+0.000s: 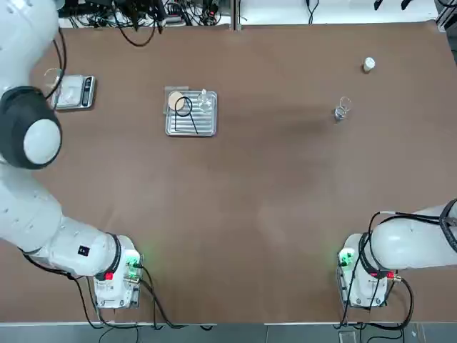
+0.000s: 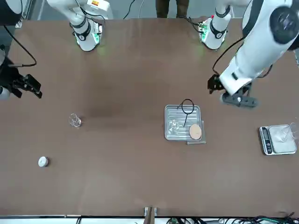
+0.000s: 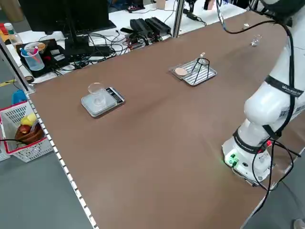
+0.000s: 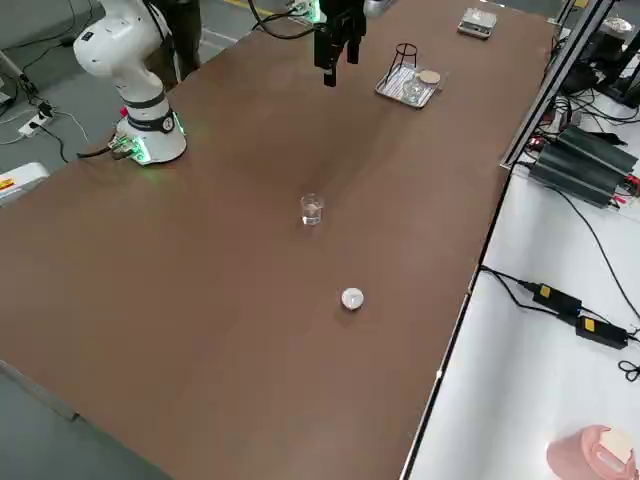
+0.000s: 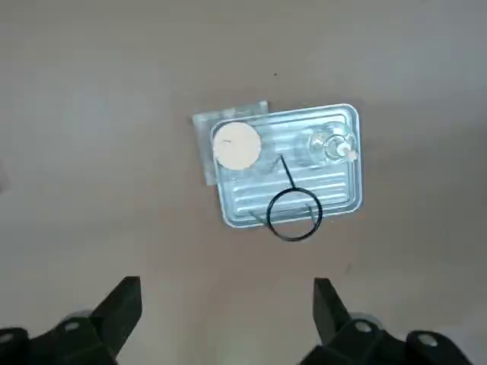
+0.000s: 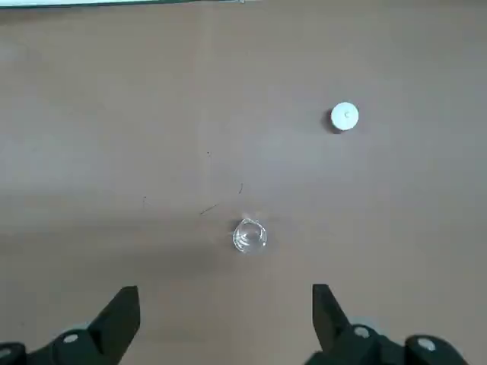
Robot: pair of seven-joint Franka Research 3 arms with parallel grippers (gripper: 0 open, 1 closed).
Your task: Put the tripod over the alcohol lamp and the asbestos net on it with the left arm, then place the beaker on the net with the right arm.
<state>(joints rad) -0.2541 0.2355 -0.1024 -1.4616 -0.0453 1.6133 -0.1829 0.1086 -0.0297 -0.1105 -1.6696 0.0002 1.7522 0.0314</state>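
A ribbed silver tray [image 1: 203,127] at the table's far centre-left holds three things. The black wire tripod [image 5: 294,215] stands upright in it. Beside the tripod is the small clear alcohol lamp [image 5: 332,146]. The asbestos net [image 5: 235,144], with its peach disc, lies over one tray corner. My left gripper [image 5: 224,312] hovers open high above the table, on the robot's side of the tray and off to its left, holding nothing. The beaker [image 1: 343,110] stands alone on the table at the far right. My right gripper [image 6: 223,315] hangs open short of the beaker [image 6: 249,236], also holding nothing.
A small white-and-tan cylinder [image 1: 368,65] stands beyond the beaker near the far right edge. A digital scale [image 1: 73,93] with a clear cup on it sits at the far left. Cables and gear line the bench behind the table.
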